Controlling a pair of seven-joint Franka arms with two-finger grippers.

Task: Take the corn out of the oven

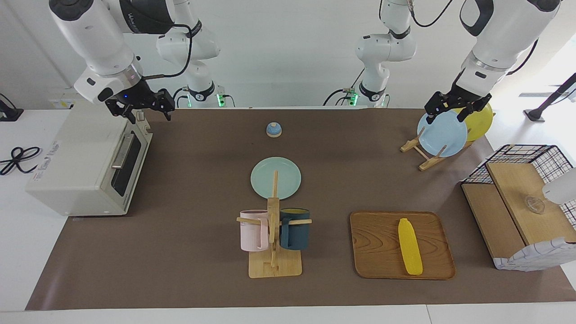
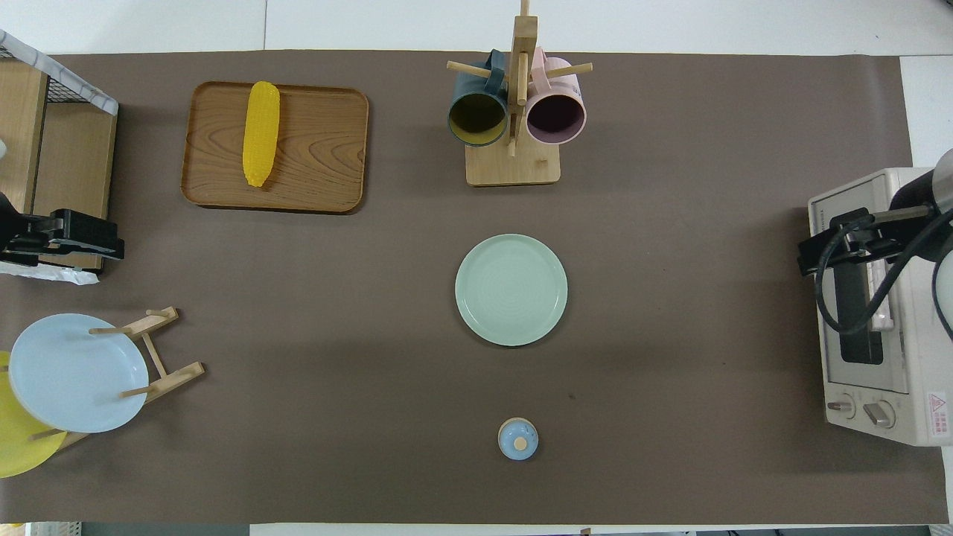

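You see a table covered with a brown mat (image 1: 189, 234). On it stand the oven (image 1: 85, 166) at the right arm's end, a wooden tray (image 1: 378, 243), a mug stand (image 1: 274, 265), a green plate (image 1: 275, 177), a small blue knob (image 1: 273, 129), a plate rack (image 1: 425, 155) and a wire basket (image 1: 522, 207).

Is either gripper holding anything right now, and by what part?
Nothing held. Right gripper hovers over the off-white toaster oven; left gripper over the plate rack; yellow corn cob lies on the wooden tray.

Bright, even overhead light, soft faint shadows, sharp focus throughout.
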